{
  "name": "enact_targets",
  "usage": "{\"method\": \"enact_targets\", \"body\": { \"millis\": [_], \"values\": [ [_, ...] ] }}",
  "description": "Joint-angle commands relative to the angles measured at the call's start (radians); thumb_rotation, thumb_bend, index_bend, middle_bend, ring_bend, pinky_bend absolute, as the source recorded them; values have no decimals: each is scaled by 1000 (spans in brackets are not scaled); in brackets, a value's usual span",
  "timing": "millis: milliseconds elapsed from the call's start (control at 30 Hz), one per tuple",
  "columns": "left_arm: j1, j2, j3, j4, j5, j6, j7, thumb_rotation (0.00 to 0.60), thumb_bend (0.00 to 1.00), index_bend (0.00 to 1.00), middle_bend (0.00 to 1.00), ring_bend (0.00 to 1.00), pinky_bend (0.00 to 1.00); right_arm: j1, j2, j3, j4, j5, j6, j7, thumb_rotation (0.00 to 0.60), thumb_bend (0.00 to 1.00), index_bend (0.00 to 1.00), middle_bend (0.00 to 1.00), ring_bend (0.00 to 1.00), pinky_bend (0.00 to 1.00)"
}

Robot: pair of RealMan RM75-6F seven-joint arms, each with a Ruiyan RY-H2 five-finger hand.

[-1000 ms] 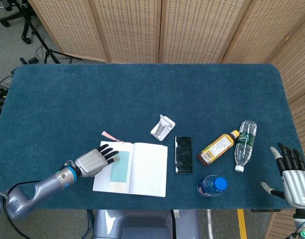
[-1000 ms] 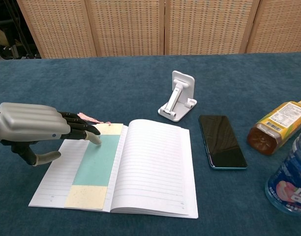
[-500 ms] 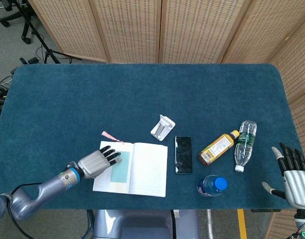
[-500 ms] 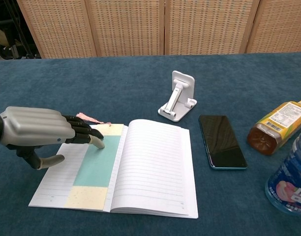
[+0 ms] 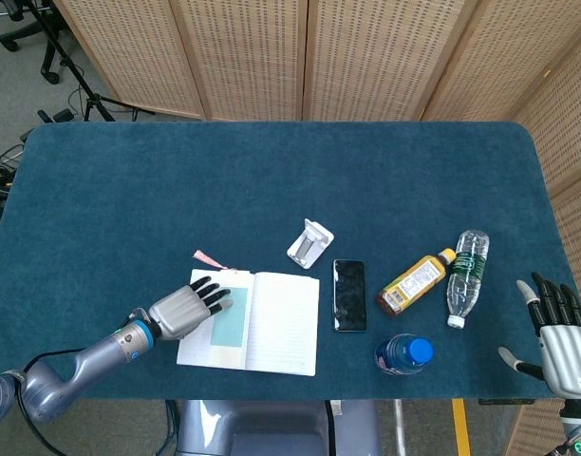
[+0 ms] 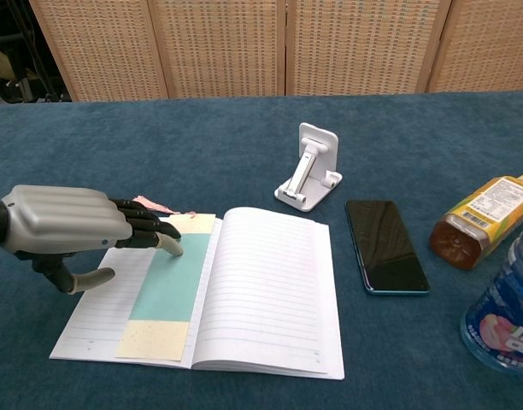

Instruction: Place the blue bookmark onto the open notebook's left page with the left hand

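- The robot's left hand reaches over the outer edge of the open notebook, palm down, its dark fingers stretched toward the spine with the tips apart and holding nothing.
- One fingertip touches the upper end of the blue bookmark, which lies flat on the notebook's left page, running lengthwise just beside the spine.
- The bookmark shows a teal middle band with pale yellow ends; its pink tassel trails off the top edge of the page onto the tabletop.
- In the head view the same left hand covers the outer part of the left page, the bookmark visible just beyond its fingertips.
- The right hand sits at the near right corner of the tabletop, well apart from the notebook, fingers spread and level, gripping nothing.
- A white phone stand stands beyond the notebook's right page; a dark smartphone lies face up just to the right of the notebook.
- Further right, an amber bottle and a clear water bottle lie on their sides next to each other, and a blue-capped bottle stands near the tabletop's front edge.
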Motion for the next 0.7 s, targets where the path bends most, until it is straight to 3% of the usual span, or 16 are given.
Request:
{"method": "enact_targets", "body": {
  "millis": [33,700],
  "values": [
    [1,-1,-2,-3,2,4,-2,600,609,0,0,0,0,-1,0,0,0,-1,2,0,600,0,0,0,0,0],
    [7,16,0,-14,34,21,-28,600,604,0,0,0,0,-1,-2,-2,1,-6,2,-3,600,0,0,0,0,0]
  ]
}}
